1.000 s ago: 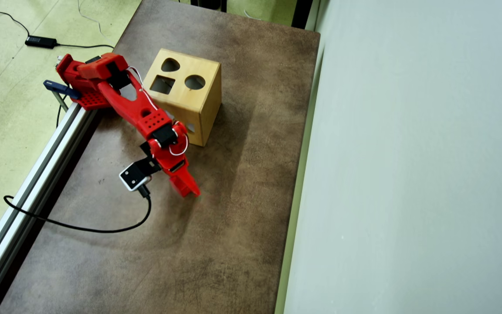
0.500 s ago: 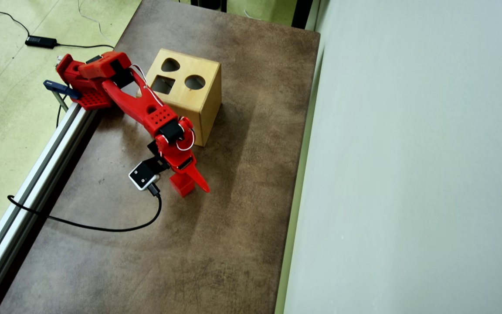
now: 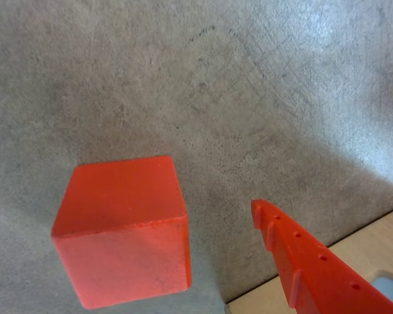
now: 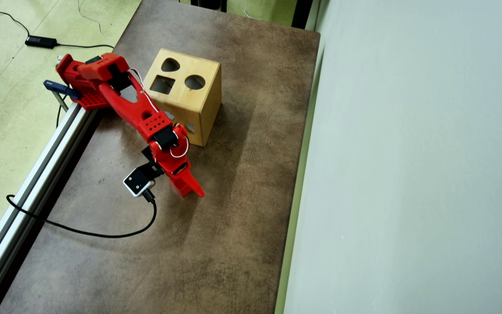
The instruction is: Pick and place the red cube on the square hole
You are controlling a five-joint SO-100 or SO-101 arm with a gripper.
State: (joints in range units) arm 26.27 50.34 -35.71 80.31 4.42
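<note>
The red cube [image 3: 121, 229] lies on the brown table at the lower left of the wrist view. One red jaw of my gripper [image 3: 158, 243] comes in from the lower right, with bare table between its toothed tip and the cube. The other jaw is out of view. From overhead, the gripper [image 4: 190, 191] hangs over the cube [image 4: 180, 189] and hides most of it; it is open, holding nothing. The square hole [image 4: 162, 84] is on top of the wooden box [image 4: 203, 104], up and left of the gripper.
The box top also has a heart-shaped hole [image 4: 170, 65] and a round hole [image 4: 195, 82]. A corner of the box [image 3: 373, 255] shows at the wrist view's lower right. A black cable [image 4: 81, 231] loops over the table. An aluminium rail [image 4: 37, 174] runs along the left edge.
Half a second ago the cube showed plainly beside the spread jaw. The gripper has since shifted slightly down-left in the overhead view and now covers most of the cube.
</note>
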